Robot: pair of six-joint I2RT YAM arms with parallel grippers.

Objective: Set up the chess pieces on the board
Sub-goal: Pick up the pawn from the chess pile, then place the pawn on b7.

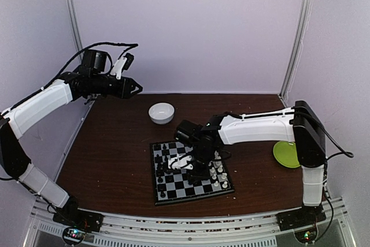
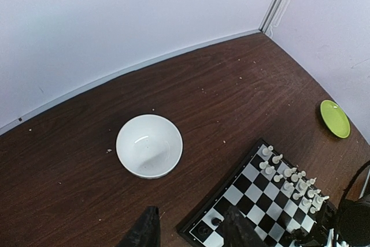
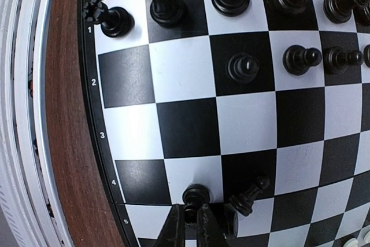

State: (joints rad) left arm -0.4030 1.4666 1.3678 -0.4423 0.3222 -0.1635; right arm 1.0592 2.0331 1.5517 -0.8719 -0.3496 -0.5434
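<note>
Black pawn [image 3: 196, 194] | 12 o'clock of right gripper [image 3: 191, 218], touching its pinched-shut tips (held or not, cannot tell) | leaning pawn [image 3: 248, 196] at 2 o'clock | left gripper [image 2: 193, 231] part-open, empty, farther from board [image 2: 248, 195]

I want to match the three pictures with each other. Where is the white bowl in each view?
Top external: white bowl near the centre, beyond the far left corner of the board.
Left wrist: white bowl left of centre, up-left of the board.
Right wrist: not in it; the board fills the view.
Shared landmark: the board.
</note>
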